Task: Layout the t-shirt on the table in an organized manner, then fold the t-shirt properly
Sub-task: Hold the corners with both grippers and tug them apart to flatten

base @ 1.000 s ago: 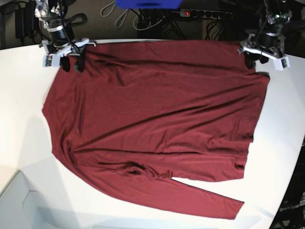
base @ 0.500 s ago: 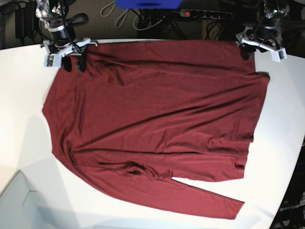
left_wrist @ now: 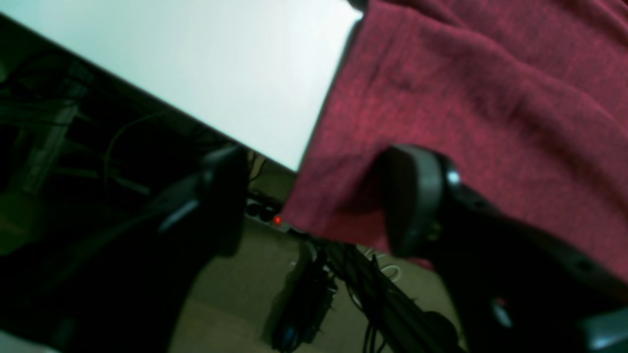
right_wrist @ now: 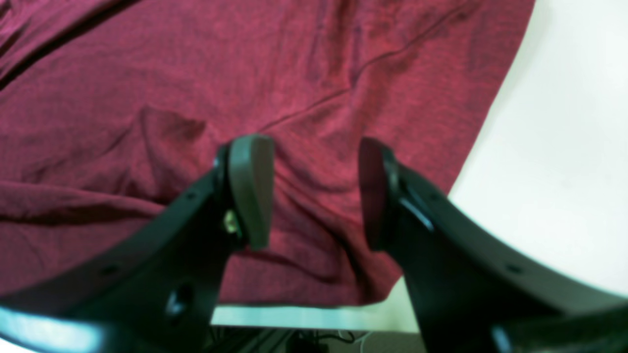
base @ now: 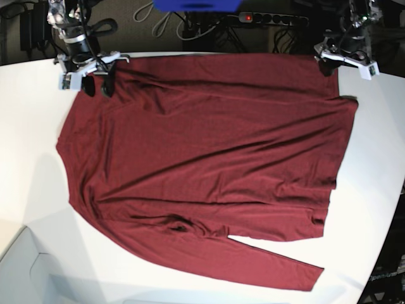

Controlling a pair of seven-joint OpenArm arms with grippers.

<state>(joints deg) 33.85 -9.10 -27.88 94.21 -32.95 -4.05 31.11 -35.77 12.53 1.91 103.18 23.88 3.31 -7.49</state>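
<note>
While the t-shirt (base: 209, 164) lies spread flat across the white tabletop (base: 31, 126), the right gripper (right_wrist: 314, 191) hovers over one far corner, jaws apart; the left gripper (left_wrist: 314, 201), also parted, straddles the opposite corner's edge.

Beyond the far edge of the work surface, a dark floor is strewn with cables (base: 190, 28). A black power strip (base: 269, 19) lies among them, its red switch (base: 248, 17) lit. A blue object (base: 197, 5) sits at the top of the base view. Seen from the left wrist view, the floor (left_wrist: 235, 294) looks tan, with a bundle of black cords (left_wrist: 373, 289) trailing across it.
</note>
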